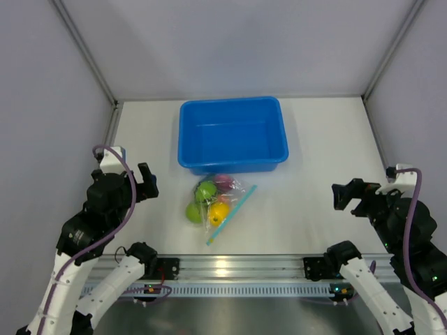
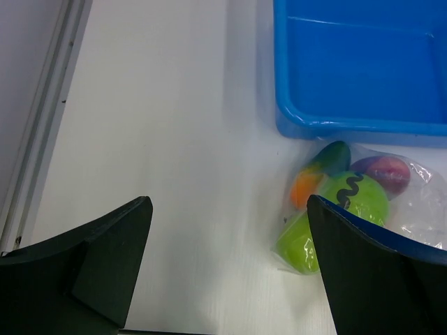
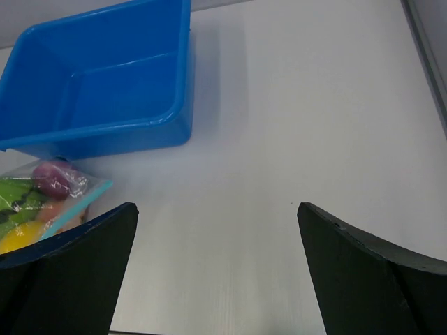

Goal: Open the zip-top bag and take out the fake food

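The zip-top bag point(image 1: 225, 206) lies closed on the white table just in front of the blue tub, its teal zipper strip point(image 1: 232, 214) along the right edge. The fake food point(image 1: 205, 191) is inside it: lime green, yellow and purple-pink fruits show. My left gripper point(image 1: 147, 183) is open and empty, left of the bag and apart from it. My right gripper point(image 1: 347, 195) is open and empty, well to the bag's right. In the left wrist view the bag point(image 2: 422, 209) sits by the right finger, with green, orange and purple fruits point(image 2: 356, 197). In the right wrist view the bag point(image 3: 49, 199) is at the left edge.
The blue tub point(image 1: 232, 103) stands empty behind the bag, touching or nearly touching it; it also shows in the left wrist view point(image 2: 363, 127) and the right wrist view point(image 3: 105, 132). A metal rail point(image 1: 237, 269) runs along the near edge. Grey walls enclose the table.
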You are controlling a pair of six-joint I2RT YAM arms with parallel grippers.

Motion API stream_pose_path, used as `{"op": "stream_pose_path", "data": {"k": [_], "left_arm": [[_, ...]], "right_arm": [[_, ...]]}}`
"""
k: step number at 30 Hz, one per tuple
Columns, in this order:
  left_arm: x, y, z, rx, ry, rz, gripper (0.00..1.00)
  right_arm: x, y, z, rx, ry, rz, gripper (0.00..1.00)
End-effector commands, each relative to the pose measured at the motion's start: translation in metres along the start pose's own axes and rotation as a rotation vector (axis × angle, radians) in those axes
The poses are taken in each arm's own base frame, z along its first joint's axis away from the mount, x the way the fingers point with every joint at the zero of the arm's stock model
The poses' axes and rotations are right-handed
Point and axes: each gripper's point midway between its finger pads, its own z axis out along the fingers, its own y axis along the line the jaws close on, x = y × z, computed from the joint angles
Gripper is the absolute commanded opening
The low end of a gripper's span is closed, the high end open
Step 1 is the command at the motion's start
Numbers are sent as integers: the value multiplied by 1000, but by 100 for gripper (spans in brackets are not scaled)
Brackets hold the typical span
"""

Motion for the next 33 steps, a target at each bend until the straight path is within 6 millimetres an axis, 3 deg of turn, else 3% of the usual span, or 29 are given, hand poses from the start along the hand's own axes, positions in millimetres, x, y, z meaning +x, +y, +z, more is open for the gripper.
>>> {"op": "stream_pose_path", "data": {"k": [1,8,14,16,21,24,29,33], "left_arm": [[-5,-4,0,16,-6,0,99],[-3,-23,6,89,46,25,98],[13,-59,16,241,173,75,99],[24,-81,16,337,238,111,99],[42,-107,22,402,328,208,98],[47,-118,27,391,347,266,98],[36,-134,32,302,285,316,98],[51,-164,35,257,278,410,98]], "right_arm": [[-23,0,-3,15,-87,31,99],[-20,-2,0,27,-75,21,99],[-12,2,5,10,-28,10,99],[-9,3,6,2,-12,7,99],[7,8,11,-24,37,15,100],[18,7,15,-20,69,15,99],[27,8,21,-23,97,22,100],[26,9,22,-24,99,21,99]]}}
